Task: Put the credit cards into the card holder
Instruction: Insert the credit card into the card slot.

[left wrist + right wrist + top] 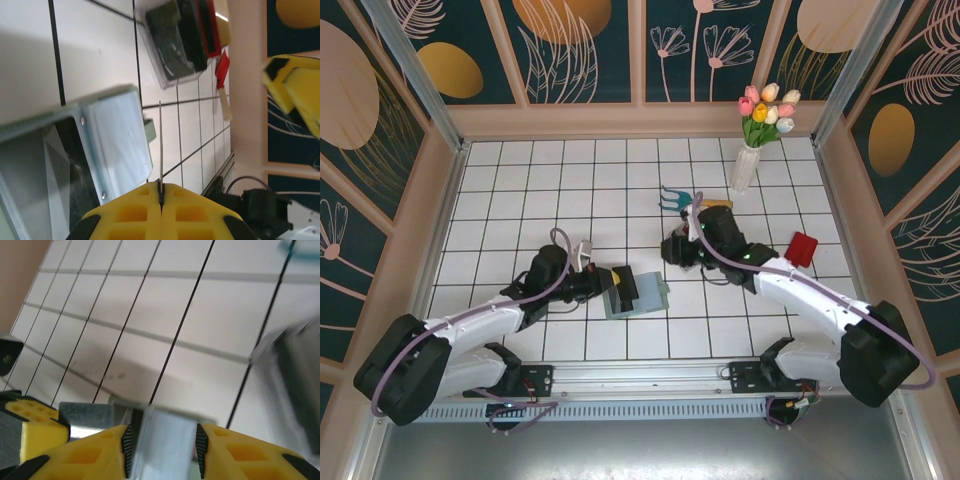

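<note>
The card holder (652, 297) lies open on the tiles in front of the left arm, its pale grey-blue inside (120, 135) facing up with a dark pocket beside it. My left gripper (608, 285) (161, 192) is shut on a thin dark credit card (160, 145), seen edge-on just right of the holder's flap. Dark and red credit cards (192, 35) stand in a small clear tray (165, 75). My right gripper (675, 252) (162, 440) hovers by that tray, jaws apart. A blurred pale flat piece (167, 445) sits between them, with a dark gap at the left pad.
A red toy shovel (802, 247) (222, 70) lies right of the right arm. A teal toy rake (672, 197) and a white vase of tulips (745, 165) stand further back. Wooden walls enclose the tiled floor.
</note>
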Controlling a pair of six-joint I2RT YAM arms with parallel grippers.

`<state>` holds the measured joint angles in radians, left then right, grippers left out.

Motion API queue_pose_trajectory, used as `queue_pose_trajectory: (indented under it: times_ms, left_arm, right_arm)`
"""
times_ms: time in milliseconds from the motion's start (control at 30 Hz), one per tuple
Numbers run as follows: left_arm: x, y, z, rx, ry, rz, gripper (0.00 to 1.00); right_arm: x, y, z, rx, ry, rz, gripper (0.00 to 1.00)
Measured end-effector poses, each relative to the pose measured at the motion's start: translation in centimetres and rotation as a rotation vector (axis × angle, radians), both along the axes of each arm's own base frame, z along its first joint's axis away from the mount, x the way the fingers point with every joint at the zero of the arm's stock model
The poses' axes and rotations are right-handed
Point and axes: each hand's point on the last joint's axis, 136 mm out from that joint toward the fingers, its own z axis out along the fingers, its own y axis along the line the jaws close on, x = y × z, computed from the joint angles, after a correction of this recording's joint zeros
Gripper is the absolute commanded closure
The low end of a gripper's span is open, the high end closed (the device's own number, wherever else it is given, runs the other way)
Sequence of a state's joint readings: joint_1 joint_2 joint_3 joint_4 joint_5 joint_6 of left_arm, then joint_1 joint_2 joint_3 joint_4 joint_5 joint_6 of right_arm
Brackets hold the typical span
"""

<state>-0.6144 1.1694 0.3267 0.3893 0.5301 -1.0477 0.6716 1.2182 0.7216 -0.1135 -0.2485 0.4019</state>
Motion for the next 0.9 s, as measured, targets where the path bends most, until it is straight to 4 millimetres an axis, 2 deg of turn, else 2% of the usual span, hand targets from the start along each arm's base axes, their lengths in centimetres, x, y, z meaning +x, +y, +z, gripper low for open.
queue_pose_trajectory:
  times_ms: [100,200,467,667,900]
  left_arm:
    - [-0.4,-0.2,-0.7,0.01,0.003,-0.008,1.0]
    - [-0.1,-0.2,-1.5,0.027,0.011,0.002,1.0]
    - [0.2,-0.1,-3.3,0.074,0.021,0.008,1.0]
    - [0.6,0.0,-3.6,0.089,0.001,0.014,1.0]
    - [0.7,-0.1,-5.5,0.113,0.032,0.009,1.0]
  right_arm:
    - [-1.8,0.7,-3.0,-0.009,0.098,0.015,0.6]
    - [-2.1,0.7,-4.9,-0.025,0.157,-0.006,0.6]
    - [-1.7,1.3,-7.6,-0.033,0.221,-0.026,0.62]
    - [-2.2,1.5,-9.8,-0.063,0.268,-0.017,0.64]
    - [-2.5,1.4,-11.6,-0.08,0.3,-0.024,0.66]
